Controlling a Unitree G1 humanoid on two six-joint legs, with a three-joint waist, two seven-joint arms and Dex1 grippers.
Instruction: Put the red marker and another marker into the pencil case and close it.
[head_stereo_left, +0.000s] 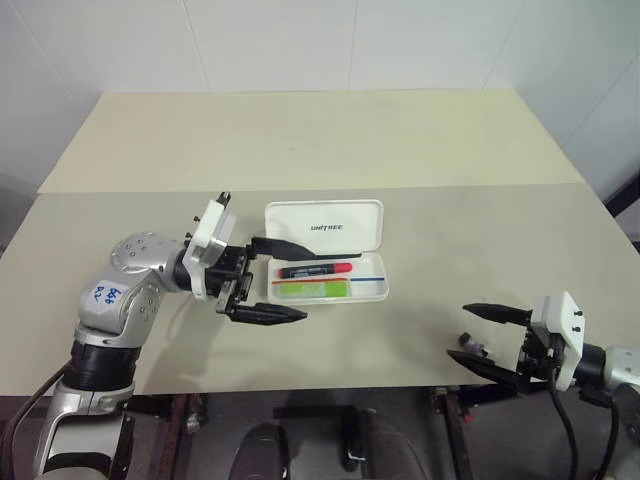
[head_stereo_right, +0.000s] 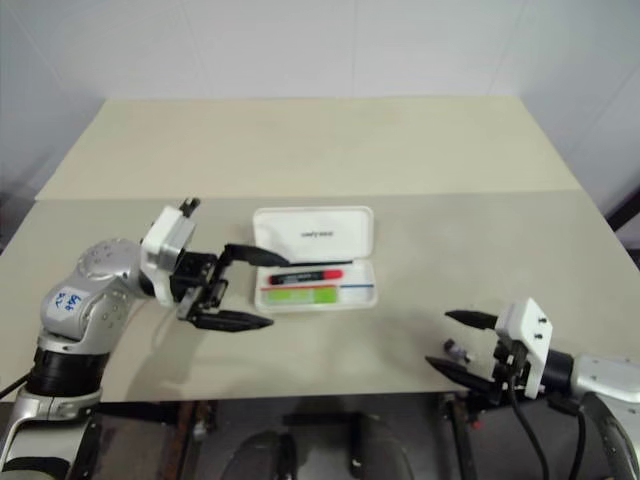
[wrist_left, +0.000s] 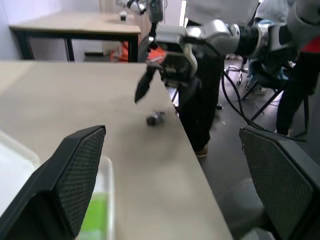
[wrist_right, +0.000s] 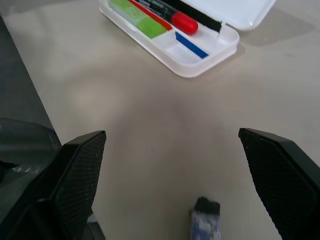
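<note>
- You worked over a pale beige table (head_stereo_left: 420, 150) set against white walls; a seam ran across it just behind the case.
- Nearest you, at the table's front right edge, your right gripper (head_stereo_left: 487, 338) hung with its two black fingers spread wide and nothing between them.
- A small dark purplish stub (wrist_right: 206, 218) lay on the table between those fingers, touching neither.
- Farther in, on your left, the left gripper (head_stereo_left: 274, 282) pointed toward the right, fingers wide apart and empty, one tip just in front of the case's near left corner and the other at its left end.
- The flat white plastic pencil case (head_stereo_left: 378, 292) sat open at mid-table, its lettered lid laid back toward the far side.
- Inside the tray, the chunky lime-green marker (head_stereo_left: 312, 290) lay along the near wall.
- The slim red marker (head_stereo_left: 318, 270) lay just behind it, parallel, its red end toward your right.
</note>
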